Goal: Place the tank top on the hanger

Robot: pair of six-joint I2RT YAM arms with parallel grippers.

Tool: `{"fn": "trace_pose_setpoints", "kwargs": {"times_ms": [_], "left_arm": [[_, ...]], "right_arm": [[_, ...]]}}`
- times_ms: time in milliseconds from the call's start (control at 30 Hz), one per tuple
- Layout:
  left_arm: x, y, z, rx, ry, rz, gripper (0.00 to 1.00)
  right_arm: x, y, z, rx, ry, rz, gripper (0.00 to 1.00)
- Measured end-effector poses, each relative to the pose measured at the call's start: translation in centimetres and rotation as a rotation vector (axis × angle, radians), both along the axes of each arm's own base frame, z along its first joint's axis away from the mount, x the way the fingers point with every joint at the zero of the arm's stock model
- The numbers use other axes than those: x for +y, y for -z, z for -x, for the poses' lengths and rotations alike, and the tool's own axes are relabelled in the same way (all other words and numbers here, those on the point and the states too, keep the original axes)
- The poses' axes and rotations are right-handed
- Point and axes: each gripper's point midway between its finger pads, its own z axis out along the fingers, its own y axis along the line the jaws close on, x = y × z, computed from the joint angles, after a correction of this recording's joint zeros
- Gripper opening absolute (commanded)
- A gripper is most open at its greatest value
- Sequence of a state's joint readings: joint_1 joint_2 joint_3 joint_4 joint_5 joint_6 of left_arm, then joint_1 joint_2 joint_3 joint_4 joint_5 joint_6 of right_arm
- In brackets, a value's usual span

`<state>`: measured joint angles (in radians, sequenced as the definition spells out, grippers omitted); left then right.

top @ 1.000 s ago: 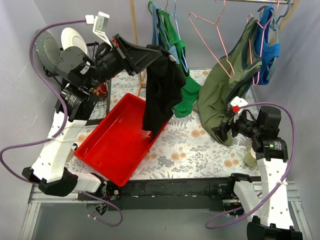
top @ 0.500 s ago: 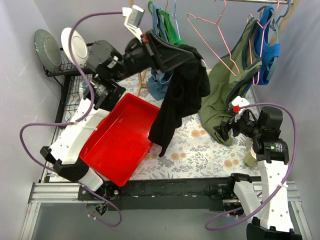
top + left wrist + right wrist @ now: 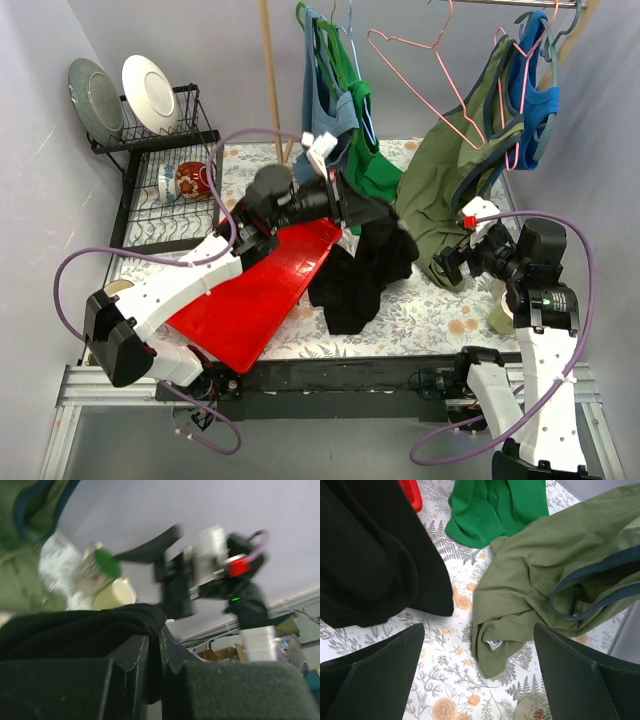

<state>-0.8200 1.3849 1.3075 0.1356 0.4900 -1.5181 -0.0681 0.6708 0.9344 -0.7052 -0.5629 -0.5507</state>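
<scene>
The left gripper (image 3: 383,216) is reaching over the middle of the table (image 3: 420,315), with its arm crossing above the red tray (image 3: 250,300). In the left wrist view its fingers (image 3: 125,655) are pressing together on a fold of black fabric, so it is gripping the tank top (image 3: 355,275). From that grip the tank top is drooping to the floral cloth and lying there in a loose heap, just right of the red tray, overlapping the tray's right edge, and left of the olive green tank top (image 3: 450,190). The hanger (image 3: 433,47) is hanging bare at the far side, above the table, well apart from the tank top, between the bright green tank top (image 3: 370,170) and the olive one. The right gripper (image 3: 450,262) is hovering at the right of the table, pointing left. In the right wrist view its fingers (image 3: 375,665) are standing wide apart, holding nothing, with the olive green tank top (image 3: 545,580) directly beneath them and the tank top (image 3: 370,555) to the left.
</scene>
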Motion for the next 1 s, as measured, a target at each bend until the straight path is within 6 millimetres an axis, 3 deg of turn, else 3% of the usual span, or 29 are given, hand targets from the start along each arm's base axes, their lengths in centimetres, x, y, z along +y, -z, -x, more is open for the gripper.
{"fn": "trace_pose_setpoints", "kwargs": {"times_ms": [67, 167, 200, 233, 333, 367, 433, 600, 833, 1000], "left_arm": [[0.3, 4.9, -0.1, 0.071, -0.022, -0.061, 0.0], [1.1, 11.4, -0.3, 0.16, -0.066, -0.157, 0.17], [1.4, 13.4, -0.4, 0.185, -0.089, -0.194, 0.32], [1.9, 15.3, -0.6, 0.204, -0.12, -0.233, 0.4], [3.8, 19.3, -1.5, 0.214, -0.23, -0.342, 0.63], [4.7, 20.0, -1.7, 0.208, -0.27, -0.37, 0.66], [6.2, 20.4, -1.8, 0.19, -0.328, -0.402, 0.69], [8.7, 18.6, -0.9, 0.134, -0.372, -0.4, 0.73], [12.1, 17.2, 2.2, 0.103, -0.377, -0.369, 0.77], [13.5, 18.3, 4.0, 0.152, -0.37, -0.357, 0.78]], "right_arm": [[-0.1, 0.2, 0.0, 0.001, 0.0, 0.008, 0.98], [-0.1, 0.9, -0.1, 0.015, -0.014, 0.02, 0.98], [0.0, 1.5, 0.0, 0.032, -0.024, 0.023, 0.97], [0.2, 2.0, 0.1, 0.051, -0.042, 0.026, 0.97], [1.0, 4.4, 0.8, 0.13, -0.131, 0.027, 0.95], [1.3, 5.1, 1.0, 0.15, -0.161, 0.029, 0.95], [2.1, 6.9, 1.9, 0.208, -0.251, 0.027, 0.94], [4.1, 11.1, 4.1, 0.336, -0.444, 0.019, 0.89], [9.3, 13.5, 5.9, 0.359, -0.673, 0.101, 0.88], [12.3, 14.4, 5.5, 0.356, -0.737, 0.151, 0.76]]}}
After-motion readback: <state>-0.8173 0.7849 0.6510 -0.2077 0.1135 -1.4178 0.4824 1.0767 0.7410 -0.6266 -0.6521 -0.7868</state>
